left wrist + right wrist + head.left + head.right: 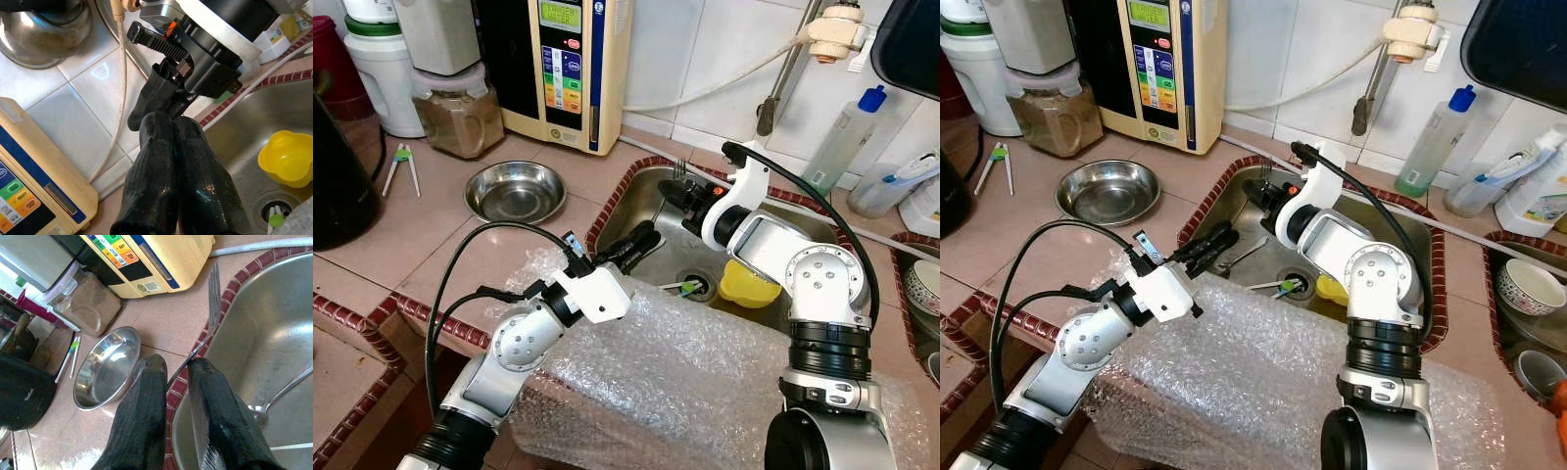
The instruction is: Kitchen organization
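A metal fork (pixel 213 289) stands upright over the back left corner of the steel sink (pixel 636 191), tines up. My right gripper (pixel 178 367) is shut on its handle, seen also from the head camera (pixel 670 192). My left gripper (pixel 646 235) hovers over the sink's left rim just in front of the right one, fingers (pixel 156 161) pressed together with nothing between them. A spoon (pixel 274 399) lies on the sink floor. A yellow bowl (pixel 744 286) sits in the sink beside the drain. A steel bowl (pixel 515 191) rests on the counter left of the sink.
Bubble wrap (pixel 705 362) covers the counter's front edge under both arms. A cream water machine (pixel 566 69), a jar of brown powder (pixel 460 117) and a black kettle (pixel 337 166) stand at the back left. A blue-capped bottle (pixel 842 137) and a patterned bowl (pixel 1528 286) are at the right.
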Available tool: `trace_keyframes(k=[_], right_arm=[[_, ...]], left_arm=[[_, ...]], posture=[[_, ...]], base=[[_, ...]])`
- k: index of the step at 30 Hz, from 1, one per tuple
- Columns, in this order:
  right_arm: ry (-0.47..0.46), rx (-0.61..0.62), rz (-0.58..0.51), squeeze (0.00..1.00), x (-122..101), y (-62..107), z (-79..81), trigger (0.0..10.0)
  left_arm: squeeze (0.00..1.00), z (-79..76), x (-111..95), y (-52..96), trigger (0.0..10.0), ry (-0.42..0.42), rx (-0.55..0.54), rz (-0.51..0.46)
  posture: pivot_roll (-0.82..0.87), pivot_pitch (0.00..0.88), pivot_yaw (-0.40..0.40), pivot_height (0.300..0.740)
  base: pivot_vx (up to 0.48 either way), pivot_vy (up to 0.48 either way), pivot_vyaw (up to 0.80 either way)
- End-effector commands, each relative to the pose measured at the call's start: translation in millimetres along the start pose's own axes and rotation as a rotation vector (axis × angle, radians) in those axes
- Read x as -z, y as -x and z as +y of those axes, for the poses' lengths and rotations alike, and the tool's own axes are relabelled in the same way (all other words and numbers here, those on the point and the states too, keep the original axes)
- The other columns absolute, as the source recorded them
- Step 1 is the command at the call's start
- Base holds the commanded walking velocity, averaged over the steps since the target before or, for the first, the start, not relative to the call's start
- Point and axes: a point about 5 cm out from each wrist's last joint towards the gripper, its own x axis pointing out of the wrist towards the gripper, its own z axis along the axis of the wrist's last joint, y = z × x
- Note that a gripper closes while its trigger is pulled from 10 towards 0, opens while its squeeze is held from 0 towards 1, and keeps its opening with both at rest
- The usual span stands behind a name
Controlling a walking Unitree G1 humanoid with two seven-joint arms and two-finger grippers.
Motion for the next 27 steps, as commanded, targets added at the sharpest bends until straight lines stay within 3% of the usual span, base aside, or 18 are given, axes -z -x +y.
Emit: trace_keyframes(k=[1,10,17,18,27], right_arm=[[0.033,-0.03,0.039,0.0,7.7,-1.0,7.8,0.0],[0.027,-0.007,0.037,0.0,9.0,-1.7,3.4,0.0],[0.035,-0.004,-0.026,0.0,-3.1,-4.2,2.6,0.0],[0.044,-0.006,-0.03,1.0,-6.1,-6.0,4.1,10.0],[0.078,-0.074,0.032,1.0,-14.2,-22.0,22.3,10.0]], left_arm=[[0.0,-2.2,-5.7,-6.9,0.0,-0.006,0.015,-0.036],[0.0,-6.0,-4.3,-7.7,0.0,-0.004,0.02,-0.033],[0.0,-8.1,-2.2,-10.0,0.0,-0.009,0.024,-0.028],[0.0,-8.5,-1.9,-10.2,0.0,-0.011,0.026,-0.027],[0.0,-10.4,-0.7,-12.6,0.0,-0.028,0.036,-0.031]], posture=[[0.09,0.066,-0.102,0.74],[0.09,0.057,-0.105,0.74],[0.09,0.044,-0.108,0.74],[0.08,0.041,-0.108,0.74],[0.08,0.035,-0.114,0.74]], base=[[0.0,0.0,0.0],[0.0,0.0,0.0],[0.0,0.0,0.0],[0.0,0.0,0.0],[0.0,0.0,0.0]])
